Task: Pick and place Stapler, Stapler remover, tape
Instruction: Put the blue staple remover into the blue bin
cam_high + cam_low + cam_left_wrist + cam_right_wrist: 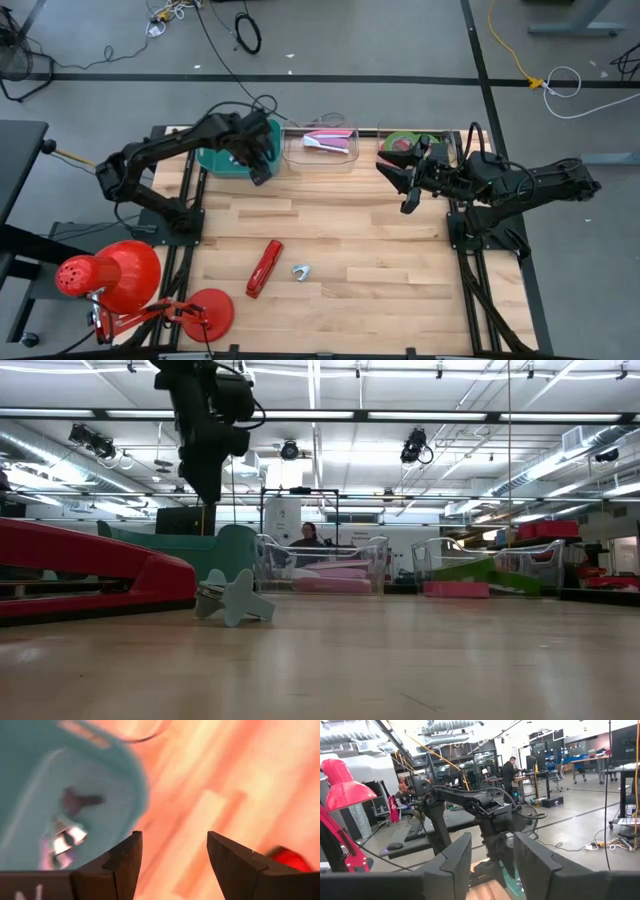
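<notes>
A red stapler [264, 268] lies flat on the wooden table near the front, with a small pale staple remover [301, 271] just to its right; both also show in the low view, the stapler [90, 570] and the remover [235, 598]. A green tape roll [404, 141] and a red-pink one [396, 160] lie in the clear tray [452, 140] at the far right. My left gripper [262, 172] is open and empty, hovering by the near right corner of the teal bin [225, 158]. My right gripper [398, 188] is open and empty, above the table just in front of the tape tray.
A clear middle tray [325, 160] holds pink and white things. The teal bin holds a small silver and dark thing [65, 837]. A red desk lamp [110, 275] stands at the near left corner. Bare wood lies between the trays and the stapler.
</notes>
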Robot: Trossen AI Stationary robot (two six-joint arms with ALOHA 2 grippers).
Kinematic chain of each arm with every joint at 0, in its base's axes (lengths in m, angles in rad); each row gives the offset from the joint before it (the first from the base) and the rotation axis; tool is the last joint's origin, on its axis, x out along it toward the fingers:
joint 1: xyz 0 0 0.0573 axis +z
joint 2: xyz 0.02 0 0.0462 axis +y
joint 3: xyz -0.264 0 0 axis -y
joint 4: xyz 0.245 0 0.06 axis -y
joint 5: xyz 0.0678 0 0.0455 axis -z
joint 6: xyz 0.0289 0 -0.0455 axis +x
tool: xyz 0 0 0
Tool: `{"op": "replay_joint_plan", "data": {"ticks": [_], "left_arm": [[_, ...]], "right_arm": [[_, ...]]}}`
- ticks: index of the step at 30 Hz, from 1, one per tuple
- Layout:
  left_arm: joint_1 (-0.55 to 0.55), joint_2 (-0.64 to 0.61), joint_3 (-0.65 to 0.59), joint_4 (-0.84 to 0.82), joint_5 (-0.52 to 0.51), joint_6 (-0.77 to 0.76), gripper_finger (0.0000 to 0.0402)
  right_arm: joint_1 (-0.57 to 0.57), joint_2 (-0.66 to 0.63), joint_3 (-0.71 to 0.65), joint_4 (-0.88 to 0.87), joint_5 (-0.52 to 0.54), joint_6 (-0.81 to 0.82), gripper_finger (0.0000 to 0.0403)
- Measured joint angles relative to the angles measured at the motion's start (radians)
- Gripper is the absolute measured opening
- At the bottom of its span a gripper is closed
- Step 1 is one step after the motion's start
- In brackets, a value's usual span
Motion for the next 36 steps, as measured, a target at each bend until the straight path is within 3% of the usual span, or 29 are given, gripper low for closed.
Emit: {"op": "replay_joint_plan", "data": {"ticks": [11, 29, 36], "left_arm": [[-0.187, 0.0, 0.0, 0.088, 0.166, -0.007, 0.0225], [-0.517, 0.0, 0.0, 0.24, 0.167, -0.12, 0.0225], [-0.632, 0.001, 0.0, 0.332, 0.167, -0.288, 0.0225]], "right_arm": [[0.0, 0.0, 0.0, -0.013, -0.005, 0.0, 0.0146], [0.0, 0.0, 0.0, -0.013, -0.009, 0.0, 0.0146], [0.0, 0.0, 0.0, -0.013, -0.012, 0.0, 0.0146]]}}
